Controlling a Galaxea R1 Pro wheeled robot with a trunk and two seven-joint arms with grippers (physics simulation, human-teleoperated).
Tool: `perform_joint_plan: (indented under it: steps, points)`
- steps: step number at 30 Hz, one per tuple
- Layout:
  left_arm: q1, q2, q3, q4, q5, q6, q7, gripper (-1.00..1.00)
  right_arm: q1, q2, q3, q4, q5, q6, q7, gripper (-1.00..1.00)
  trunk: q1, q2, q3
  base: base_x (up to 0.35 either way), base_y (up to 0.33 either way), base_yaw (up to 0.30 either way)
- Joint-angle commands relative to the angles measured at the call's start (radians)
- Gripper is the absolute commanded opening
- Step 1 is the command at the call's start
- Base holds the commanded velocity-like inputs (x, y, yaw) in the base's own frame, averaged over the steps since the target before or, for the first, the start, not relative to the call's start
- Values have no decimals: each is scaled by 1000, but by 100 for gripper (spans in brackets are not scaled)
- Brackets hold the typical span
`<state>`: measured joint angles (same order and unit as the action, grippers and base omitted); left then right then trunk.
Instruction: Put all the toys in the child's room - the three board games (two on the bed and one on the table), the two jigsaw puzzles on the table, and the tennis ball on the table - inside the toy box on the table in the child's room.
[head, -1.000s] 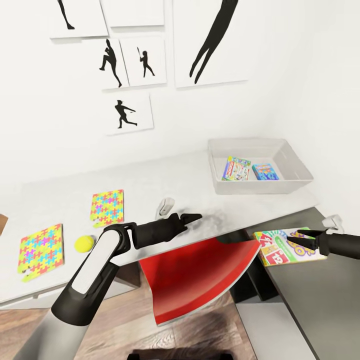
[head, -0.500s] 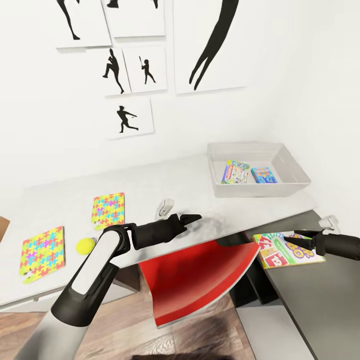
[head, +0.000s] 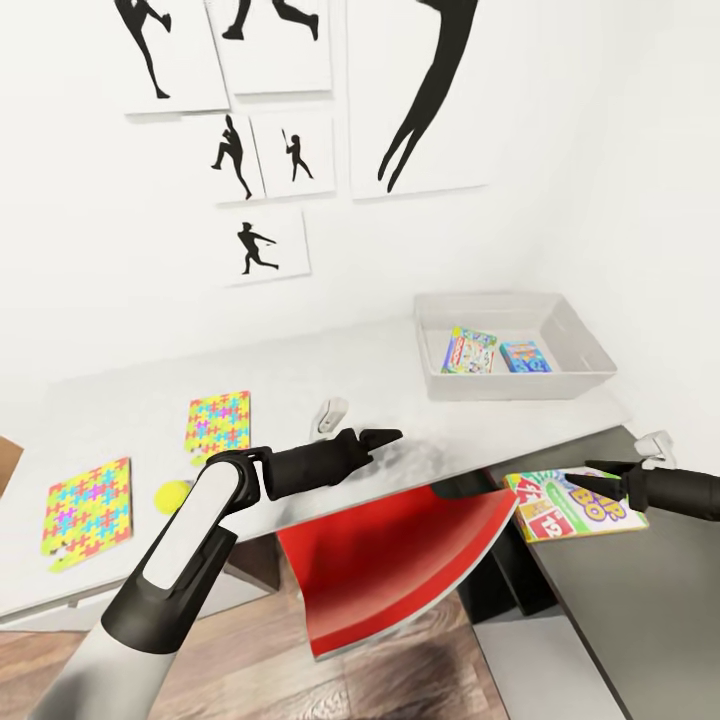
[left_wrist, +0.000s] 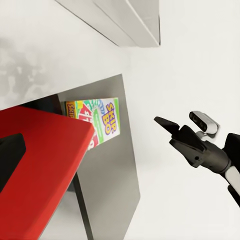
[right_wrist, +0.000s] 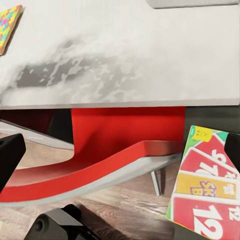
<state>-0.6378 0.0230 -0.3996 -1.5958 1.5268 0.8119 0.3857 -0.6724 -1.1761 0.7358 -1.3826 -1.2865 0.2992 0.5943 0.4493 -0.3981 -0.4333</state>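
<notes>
The grey toy box (head: 590, 352) stands at the far right of the table (head: 300, 375) and holds the Monopoly board game (head: 470, 350) and a blue board game (head: 525, 357). The Skip-Bo board game (head: 560, 515) (left_wrist: 102, 122) (right_wrist: 205, 185) lies flat on the lower dark cabinet top. My right gripper (head: 578, 478) (left_wrist: 165, 130) hovers open just over it, and its fingers (right_wrist: 10, 152) stand wide apart. Two jigsaw puzzles (head: 218, 423) (head: 85, 505) and the tennis ball (head: 172, 492) lie on the table's left part. My left gripper (head: 388, 436) hangs open and empty over the table's front edge.
A red chair (head: 400, 555) (right_wrist: 115, 145) is tucked under the table between my arms. The dark grey cabinet top (head: 620, 600) runs along the right. Black silhouette pictures (head: 260, 248) hang on the white wall behind, and wood floor (head: 280, 670) shows below.
The whole view has shifted a little, as the camera moved. My right gripper stays over the Skip-Bo box with its fingers spread. The left arm holds its place.
</notes>
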Motion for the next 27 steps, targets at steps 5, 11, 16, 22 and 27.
perform_joint_plan:
  steps: [5, 11, 16, 22, 27]
  points:
    - [-1, 1, -1, -1, 10, -1, 10, 100, -4, 0, 5, 0, -10, 6, 1, 100, 1, -2, 7, 0, 0, 0]
    - [0, 1, -1, -1, 10, -1, 10, 100, -4, 0, 5, 0, -11, 6, 1, 100, 1, -2, 17, 0, 0, 0]
    - [0, 2, 0, -1, 10, -1, 10, 100, -4, 0, 5, 0, -11, 6, 1, 100, 1, -2, 25, 0, 0, 0]
    - [1, 3, -1, -1, 10, -1, 11, 100, -4, 0, 5, 0, -11, 6, 1, 100, 1, -2, 35, 0, 0, 0]
    - [1, 3, -1, -1, 10, -1, 11, 100, -4, 0, 5, 0, -11, 6, 1, 100, 1, -2, 43, 0, 0, 0]
